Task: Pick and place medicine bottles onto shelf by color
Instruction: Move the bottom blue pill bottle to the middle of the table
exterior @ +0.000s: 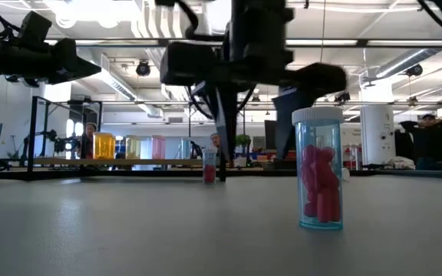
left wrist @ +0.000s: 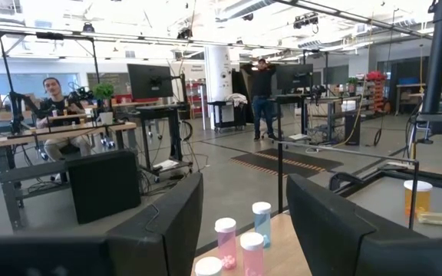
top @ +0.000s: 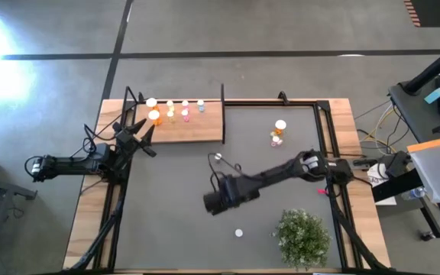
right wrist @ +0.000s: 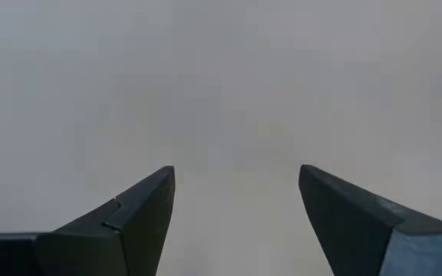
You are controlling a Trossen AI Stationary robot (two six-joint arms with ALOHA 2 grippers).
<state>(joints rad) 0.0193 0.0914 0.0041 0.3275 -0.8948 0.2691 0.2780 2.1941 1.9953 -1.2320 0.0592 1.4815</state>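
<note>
**Right tool spread over bare mat, bottles split between shelf and surface**

The right tool point(right wrist: 236, 207) hangs over the middle of the dark grey mat point(top: 174, 198), pointing down at it; its two fingers stand wide apart with nothing between them, only plain mat showing past them. In the high view the right arm reaches in from the right edge of the surface toward the centre.

The left tool point(left wrist: 244, 222) sits by the left end of the shelf point(top: 197, 131), at the far left of the surface. Its fingers are parted a little and hold nothing; beyond them stand pink bottles point(left wrist: 225, 238) and a blue bottle point(left wrist: 262, 221) on the shelf.

On the shelf the bottles stand upright in a short row: orange ones point(top: 153, 111) toward the left end, then yellow, pink and blue toward the right.

Off the shelf, a larger orange bottle point(top: 280, 127) stands on the mat near the far right corner, with smaller bottles just beside it. One white-capped bottle point(top: 239, 232) stands alone toward the near edge, to the left of the green plant point(top: 304, 237). The low view shows that lone bottle point(exterior: 319, 169) close up: clear blue body, pink contents, upright.
</note>
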